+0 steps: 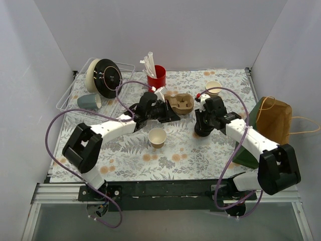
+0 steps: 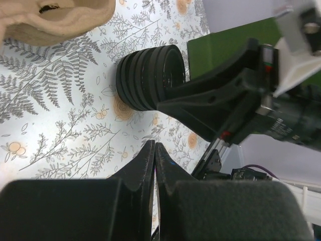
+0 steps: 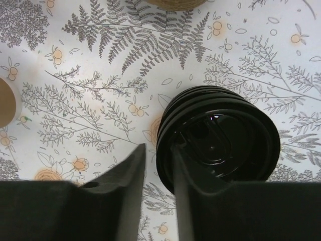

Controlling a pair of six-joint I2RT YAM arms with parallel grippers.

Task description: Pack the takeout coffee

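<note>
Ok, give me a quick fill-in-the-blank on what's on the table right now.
The left gripper is ___ and holds nothing.
The stack of lids at the right gripper is ___.
The near paper cup has no ___.
The straw cup is ___.
Missing: shut, black, lid, red.

Tabletop layout, top view: rack, cups, carrier, lids, bag.
Upper left, on the fern-printed tablecloth (image 1: 200,160): white wire rack (image 1: 70,90), with a round black-and-cream plate (image 1: 105,76) and a grey-blue mug (image 1: 89,101) in it. To its right, red cup of white straws (image 1: 156,78). Moulded brown pulp cup carrier (image 1: 180,103) just lower right of that. Paler tan paper cup (image 1: 213,88) farther right. Centre: small brown kraft paper cup (image 1: 157,137). Stack of round black plastic lids (image 1: 203,131) to its right, apart. Right edge: paper bag (image 1: 275,119), dark green outside and brown inside.
</note>
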